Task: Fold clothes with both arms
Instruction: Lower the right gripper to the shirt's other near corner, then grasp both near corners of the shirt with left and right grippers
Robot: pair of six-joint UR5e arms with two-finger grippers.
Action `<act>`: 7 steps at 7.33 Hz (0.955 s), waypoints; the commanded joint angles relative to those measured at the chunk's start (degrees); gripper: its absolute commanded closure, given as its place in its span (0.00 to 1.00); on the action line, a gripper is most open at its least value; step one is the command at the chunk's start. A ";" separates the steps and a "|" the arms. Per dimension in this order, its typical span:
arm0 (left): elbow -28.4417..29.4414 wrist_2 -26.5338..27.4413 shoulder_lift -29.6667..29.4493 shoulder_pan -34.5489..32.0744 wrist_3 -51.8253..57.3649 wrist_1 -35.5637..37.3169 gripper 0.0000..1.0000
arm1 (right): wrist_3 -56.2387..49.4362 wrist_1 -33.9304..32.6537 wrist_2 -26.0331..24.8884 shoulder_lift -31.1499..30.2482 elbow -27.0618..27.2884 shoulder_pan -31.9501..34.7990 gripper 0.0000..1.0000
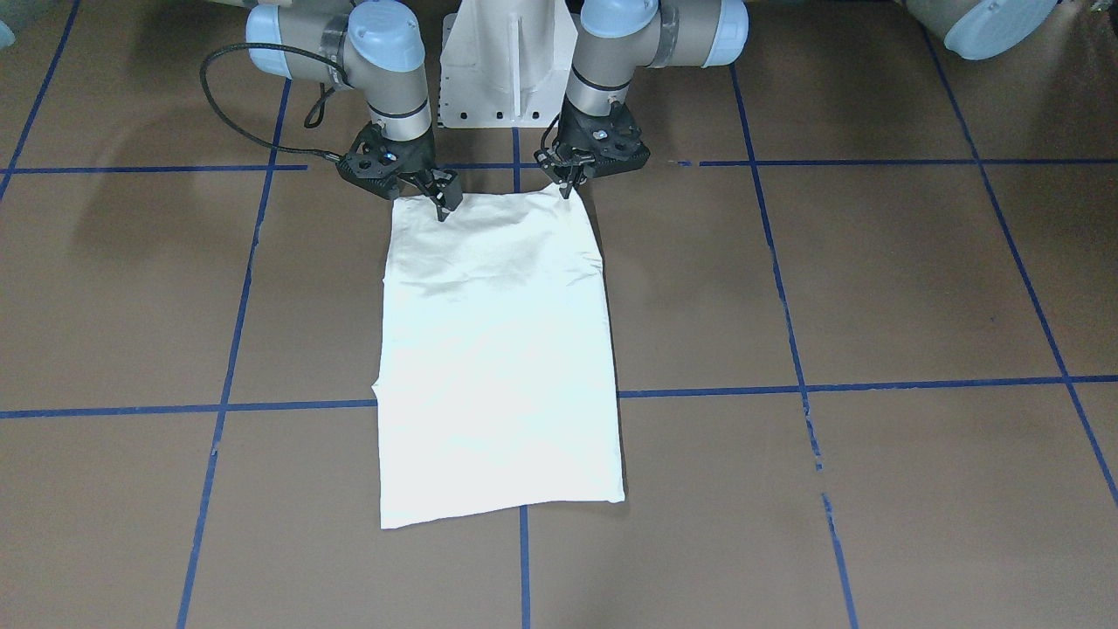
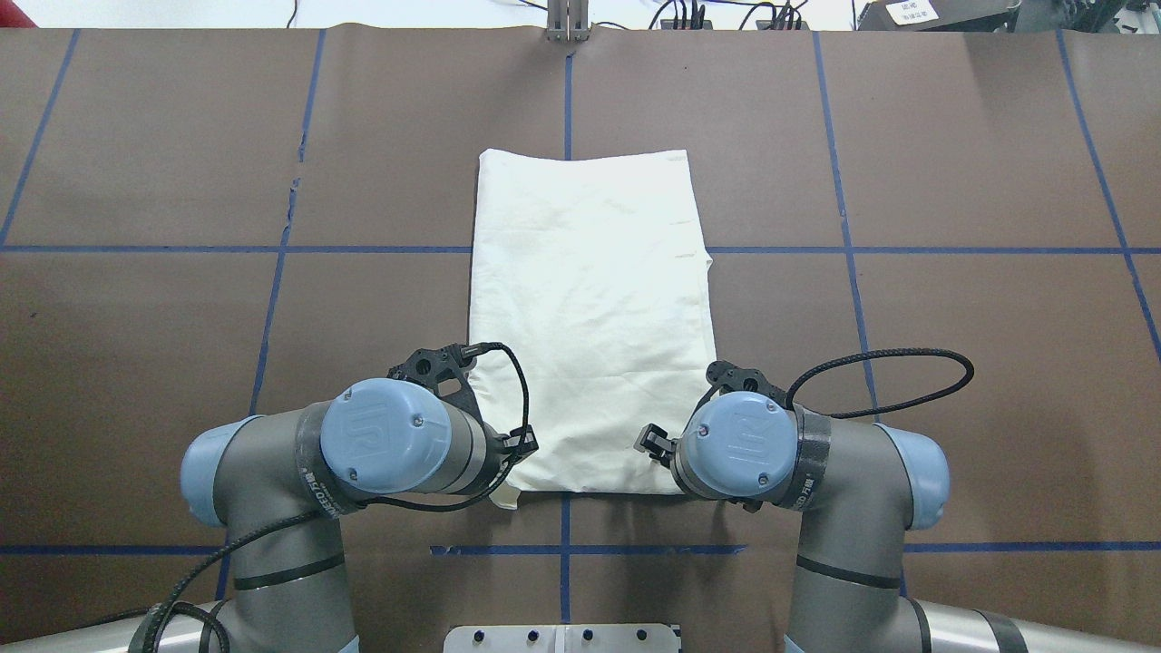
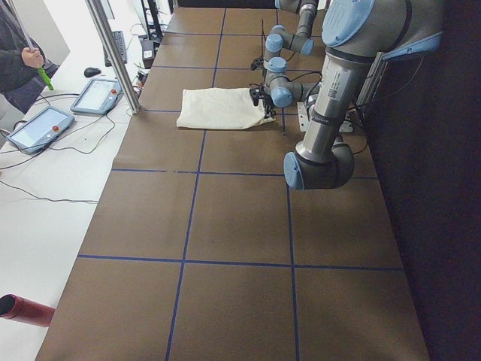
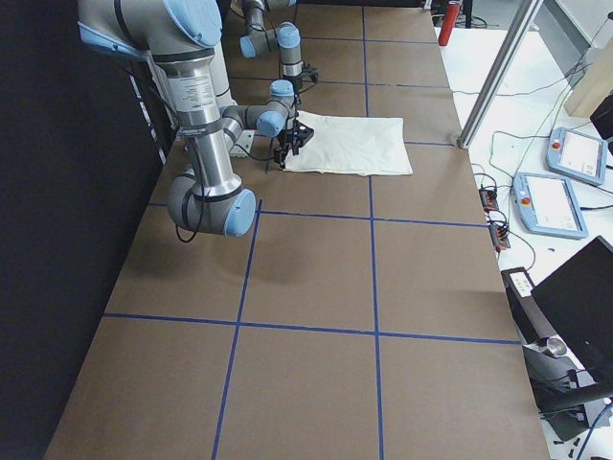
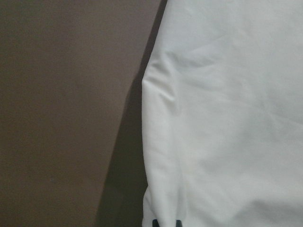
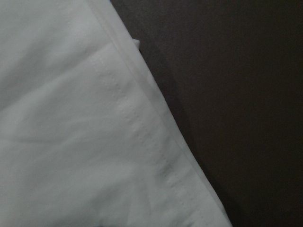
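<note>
The cream-white shirt (image 1: pixel 498 349) lies folded into a long rectangle, plain side up, with no print showing; it also shows in the overhead view (image 2: pixel 590 299). My left gripper (image 1: pixel 568 188) is down at one corner of the shirt's robot-side edge, its fingers pinched together on the cloth. My right gripper (image 1: pixel 444 208) is at the other corner of that edge, its fingers wide open. In the overhead view both wrists hide the fingertips. The left wrist view (image 5: pixel 227 118) and the right wrist view (image 6: pixel 71 142) show the shirt's side edges very close up.
The brown table (image 1: pixel 786 306) carries blue tape lines. The white pedestal base (image 1: pixel 507 70) stands just behind the grippers. A black cable (image 2: pixel 889 363) loops off the right wrist. A metal post (image 3: pixel 113 53) and teach pendants (image 3: pixel 94 94) stand past the table's far edge.
</note>
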 commanded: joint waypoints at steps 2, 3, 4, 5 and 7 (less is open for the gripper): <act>-0.09 0.00 0.01 0.00 0.00 0.00 1.00 | -0.09 -0.11 0.02 0.34 -0.52 -0.16 0.15; -0.09 0.00 -0.07 -0.09 0.00 0.00 1.00 | -0.09 -0.11 0.02 0.35 -0.52 -0.16 0.50; -0.09 0.00 0.01 -0.09 0.00 0.00 1.00 | -0.35 -0.11 0.02 0.35 -0.52 -0.16 0.79; -0.09 0.00 -0.07 -0.09 0.00 0.00 1.00 | -0.44 -0.11 0.11 0.35 -0.43 -0.16 0.98; -0.09 0.00 0.01 -0.09 0.00 0.09 1.00 | -0.44 0.24 0.11 0.61 -0.34 -0.16 1.00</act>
